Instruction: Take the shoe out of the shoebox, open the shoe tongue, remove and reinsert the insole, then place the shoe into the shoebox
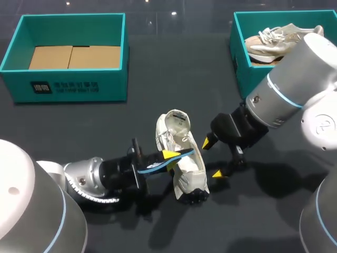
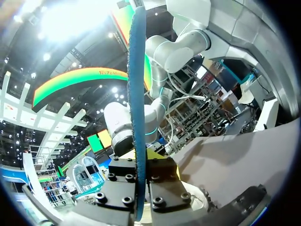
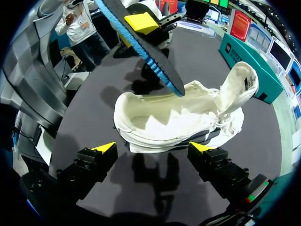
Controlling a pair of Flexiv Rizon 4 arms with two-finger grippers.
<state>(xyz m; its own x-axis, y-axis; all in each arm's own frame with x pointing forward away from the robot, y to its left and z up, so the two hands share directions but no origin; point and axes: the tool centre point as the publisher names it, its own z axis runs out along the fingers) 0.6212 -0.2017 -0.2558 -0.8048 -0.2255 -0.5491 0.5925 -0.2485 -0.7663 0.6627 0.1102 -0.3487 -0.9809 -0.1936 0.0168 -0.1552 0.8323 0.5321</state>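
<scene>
teal shoeboxes [image 1: 68,87] [image 1: 247,74], two; pale shoes [image 1: 176,132] [image 1: 274,39], two; one blue insole [image 1: 155,166] in clenched left claw [image 1: 169,156]; right claw [image 1: 213,158] released

White mesh sneaker [image 1: 194,169], mouth wide open, lies mid-counter. Blue-soled black insole [image 1: 158,165] slants above it, tip near the opening's rim. Teal open-topped shoebox [image 1: 68,87] stands far left.

Robot manipulation bench, lab or demo setup. Evidence: my left arm [image 1: 87,179] and right arm [image 1: 287,92] both over one dark matte table [image 1: 174,68]. Props staged symmetrically: teal shoebox [image 1: 68,87] at far left with cardboard insert [image 1: 73,57], second teal shoebox [image 1: 243,74] at far right holding beige shoe [image 1: 274,39]. White shoe [image 1: 194,167] laid out at table centre between my arms.
</scene>
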